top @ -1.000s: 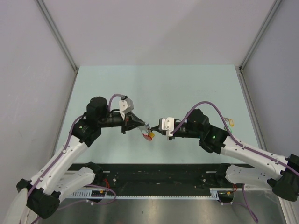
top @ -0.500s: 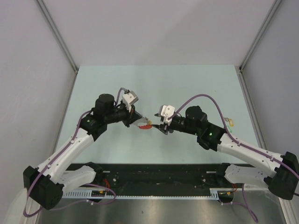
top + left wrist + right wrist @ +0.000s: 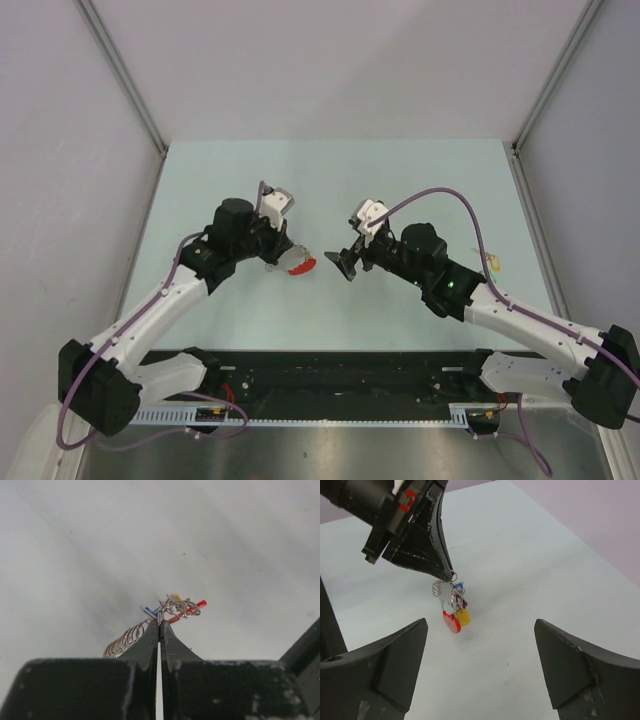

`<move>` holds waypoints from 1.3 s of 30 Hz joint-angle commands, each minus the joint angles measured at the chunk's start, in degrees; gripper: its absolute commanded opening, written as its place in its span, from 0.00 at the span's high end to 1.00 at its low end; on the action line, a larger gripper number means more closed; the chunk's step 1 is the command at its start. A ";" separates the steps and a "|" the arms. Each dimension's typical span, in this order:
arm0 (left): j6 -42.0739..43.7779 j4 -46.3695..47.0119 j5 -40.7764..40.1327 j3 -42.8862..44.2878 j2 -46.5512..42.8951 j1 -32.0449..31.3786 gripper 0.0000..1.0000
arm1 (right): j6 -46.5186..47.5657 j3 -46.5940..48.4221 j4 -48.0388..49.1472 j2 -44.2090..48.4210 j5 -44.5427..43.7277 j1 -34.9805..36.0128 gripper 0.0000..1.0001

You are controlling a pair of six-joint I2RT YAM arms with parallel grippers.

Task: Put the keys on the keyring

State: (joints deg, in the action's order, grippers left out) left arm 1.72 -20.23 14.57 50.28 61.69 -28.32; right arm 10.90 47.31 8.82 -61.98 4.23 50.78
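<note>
Now the right gripper [image 3: 343, 260] stands with its jaws wide apart and nothing between them, clear of the bundle. A second earlier it sat closed, tip to tip with the left gripper [image 3: 159, 622]. Both arms now reach further up the counter [image 3: 400, 150] than they did then, and a gap lies between them.

The left gripper is clamped shut on the keyring [image 3: 453, 575], pinching the thin metal at its very tips and holding it in the air above the counter. Hanging from the ring are a yellow-headed key [image 3: 464, 616], a blue-headed key [image 3: 460, 585], a red tag [image 3: 451, 622] and a small wire coil [image 3: 437, 587].

My reading is that the release marks a finished threading: the cluster dangles from the left gripper alone and nothing drops away, so these keys seem to sit on the ring. Whether each is fully wound on I cannot tell; the metal is too fine to trace.

A small yellow-tagged thing [image 3: 490, 262] lies near the counter's right edge, well apart. It may be another key left to fetch.
</note>
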 commanded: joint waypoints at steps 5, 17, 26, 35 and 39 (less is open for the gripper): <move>-3.73 3.00 -13.24 10.44 10.46 1.50 0.97 | -7.73 1.82 -0.55 3.26 -15.89 -1.12 0.00; -7.15 10.73 -14.04 13.62 22.50 3.35 0.94 | -14.15 0.94 -11.10 15.03 -33.76 -0.77 0.00; -14.19 16.80 -9.12 5.62 25.85 3.27 0.90 | -14.84 -3.54 -13.29 28.22 -36.39 -1.30 0.00; -17.79 17.95 -8.41 2.19 24.62 3.88 0.78 | -12.57 -3.98 -15.94 31.39 -37.80 -2.00 0.00; -20.34 18.73 -8.41 1.84 20.67 7.30 0.41 | -11.43 -3.98 -15.50 30.69 -38.15 -2.71 0.00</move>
State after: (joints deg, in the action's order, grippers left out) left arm -14.79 -4.62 6.33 52.36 87.26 -24.29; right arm -1.93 43.40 -6.76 -30.70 -32.12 48.84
